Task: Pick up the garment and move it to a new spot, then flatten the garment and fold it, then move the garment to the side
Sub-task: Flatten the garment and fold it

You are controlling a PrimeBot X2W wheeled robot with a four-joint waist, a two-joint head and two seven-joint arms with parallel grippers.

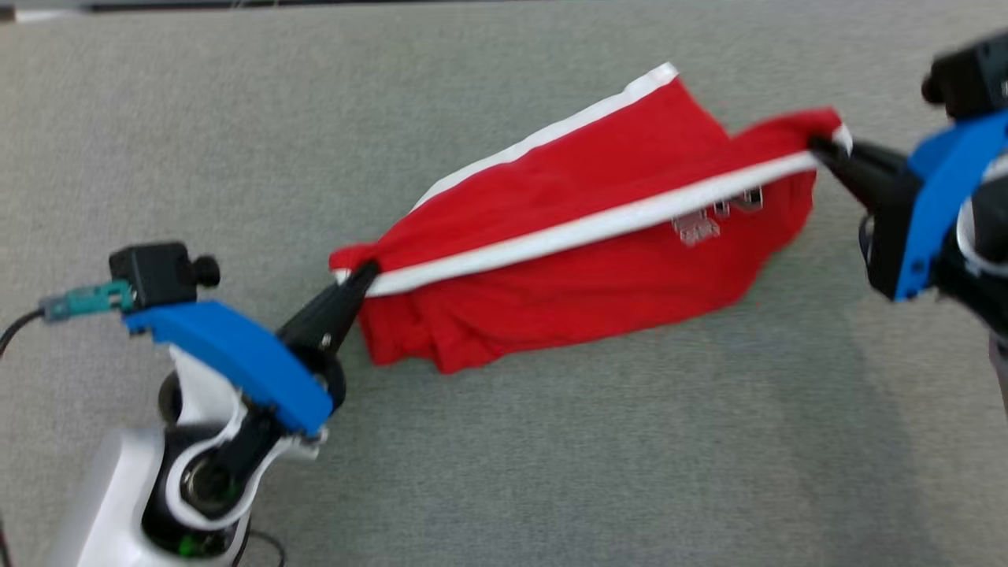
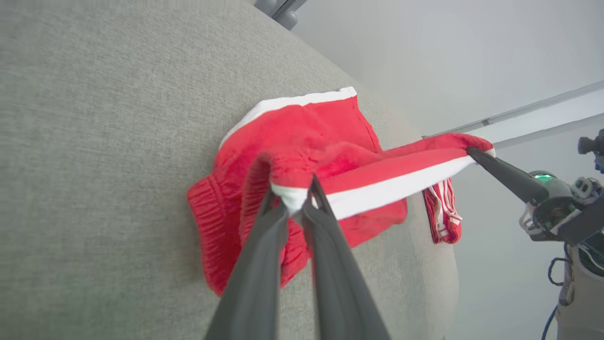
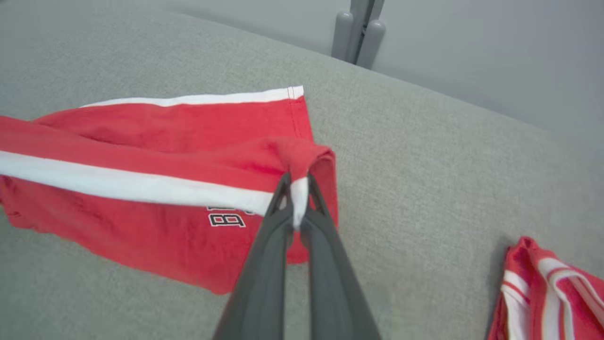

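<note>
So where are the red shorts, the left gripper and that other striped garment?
red shorts (image 1: 598,299): head view, on the lower red panel.
left gripper (image 1: 364,274): head view, at the fingertips pinching the shorts' corner.
other striped garment (image 3: 528,255): right wrist view, on its red top corner.

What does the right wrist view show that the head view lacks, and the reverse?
Right wrist view adds: a second red garment with white stripes, lying apart on the grey fabric surface, and two grey posts beyond its far edge. Head view adds: the left gripper pinching one end of the red garment with a white side stripe. Both share: that garment, its printed lettering, and the right gripper shut on its other end.
</note>
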